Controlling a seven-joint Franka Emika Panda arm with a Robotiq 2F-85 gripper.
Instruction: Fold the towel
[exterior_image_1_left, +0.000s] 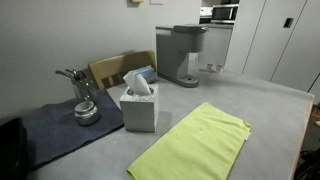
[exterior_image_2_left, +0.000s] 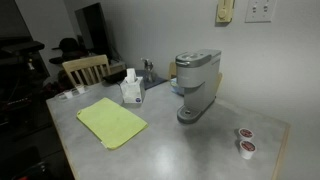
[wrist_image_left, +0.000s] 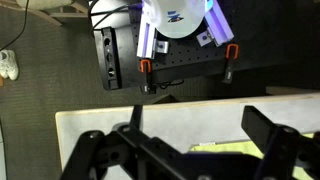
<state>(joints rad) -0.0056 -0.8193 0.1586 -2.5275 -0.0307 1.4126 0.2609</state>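
Wrist view: the gripper (wrist_image_left: 195, 128) hangs high above the table (wrist_image_left: 80, 125), its dark fingers (wrist_image_left: 262, 135) spread wide and holding nothing. A pale yellow sliver of the towel (wrist_image_left: 228, 150) shows low in the gap between them, well below the fingertips and not touched. Too little of the cloth shows here to judge how it lies. In an exterior view, neither the arm nor the fingers appear. The towel (exterior_image_1_left: 195, 145) lies folded in half, with doubled edges that I can make out at a corner, so I judge that the folding has begun and one fold is done. Its long axis runs on a diagonal, from the near table edge up toward the far side. A tissue box (exterior_image_1_left: 140, 105) stands near one long edge, apart from the cloth. In an exterior view from another side, again without the fingers in sight, the towel (exterior_image_2_left: 112, 122) is the same folded rectangle. Its length slants across the tabletop, with one long side facing the tissue box (exterior_image_2_left: 130, 90) and the coffee maker (exterior_image_2_left: 195, 85), both clear of it.
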